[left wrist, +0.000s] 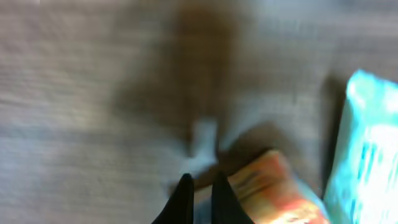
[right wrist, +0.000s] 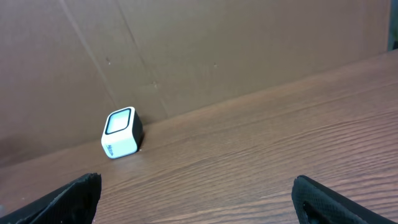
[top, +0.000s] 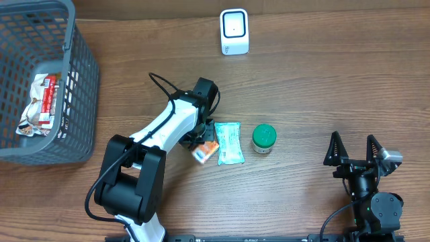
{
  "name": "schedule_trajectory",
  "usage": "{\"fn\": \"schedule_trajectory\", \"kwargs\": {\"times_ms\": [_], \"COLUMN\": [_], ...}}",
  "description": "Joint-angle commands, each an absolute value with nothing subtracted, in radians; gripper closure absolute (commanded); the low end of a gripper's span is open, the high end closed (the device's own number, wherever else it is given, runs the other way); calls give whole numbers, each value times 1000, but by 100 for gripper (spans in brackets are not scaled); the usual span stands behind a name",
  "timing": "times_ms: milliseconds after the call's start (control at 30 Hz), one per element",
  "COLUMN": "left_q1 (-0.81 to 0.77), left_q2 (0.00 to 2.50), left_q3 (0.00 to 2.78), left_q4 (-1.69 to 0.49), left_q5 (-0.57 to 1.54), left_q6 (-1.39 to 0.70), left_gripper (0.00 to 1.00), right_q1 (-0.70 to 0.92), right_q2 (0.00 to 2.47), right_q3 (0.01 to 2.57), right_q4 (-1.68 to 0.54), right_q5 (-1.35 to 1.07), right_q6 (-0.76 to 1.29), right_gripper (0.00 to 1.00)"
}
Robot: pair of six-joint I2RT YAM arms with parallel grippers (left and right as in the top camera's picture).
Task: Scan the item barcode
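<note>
Overhead view: barcode scanner (top: 234,31), white with a dark window, stands upright at top centre of the wooden surface (top: 322,81). It also shows in the right wrist view, left of centre (right wrist: 122,133), in front of a brown cardboard wall (right wrist: 249,50).

Items in a row at frame centre: orange packet (top: 205,152), teal packet (top: 228,143) touching it on the right, green-lidded jar (top: 264,138) just beside, apart from the teal packet.

Left claw (top: 199,139) is down at the orange packet's upper left edge. Left wrist view is heavily blurred: left claw (left wrist: 202,178) clenched, fingers (left wrist: 184,200) nearly together, with the orange packet (left wrist: 277,186) just to their right. Cannot tell whether they pinch its edge. Teal packet (left wrist: 367,155) at right edge.

Right claw (top: 353,149) at lower right, released, jaws wide, nothing between them (right wrist: 205,205).

Grey mesh basket (top: 80,87) at upper left holds a crumpled snack wrapper (top: 40,104).
</note>
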State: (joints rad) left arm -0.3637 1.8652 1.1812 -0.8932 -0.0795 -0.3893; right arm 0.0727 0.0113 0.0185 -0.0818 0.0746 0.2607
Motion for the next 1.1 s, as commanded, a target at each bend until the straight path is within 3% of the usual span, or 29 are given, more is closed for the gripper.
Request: {"fn": "schedule_trajectory", "kwargs": {"times_ms": [0,200,333,433,667,800,1067], "left_q1": [-358,-357,-344,-328,-345,-361,-372], "left_q2": [1871,1871,1870,1868,1868,1870,1871], "left_q3": [1181,1200,1263,1337,1422,1402,1331], "left_q4": [-925,-950,-1018,-1105,-1230,-1218,-1143], "left_q5": [59,178,100,63,60,84,196], "left_q6": [-381,-381,-382,-382,-250,-178,-157], "left_gripper": [95,89,96,96,84,93,96], "right_q1": [72,72,72,72,72,72,72], "right_q2": [5,5,5,5,5,5,5], "right_q3": [8,8,8,8,8,8,8], "right_q4": [-77,-77,-77,-77,-77,-77,-77], "right_q5": [73,73,73,73,73,73,73], "right_q6": [257,257,257,257,257,257,257], "right_gripper": [0,0,0,0,0,0,0]}}
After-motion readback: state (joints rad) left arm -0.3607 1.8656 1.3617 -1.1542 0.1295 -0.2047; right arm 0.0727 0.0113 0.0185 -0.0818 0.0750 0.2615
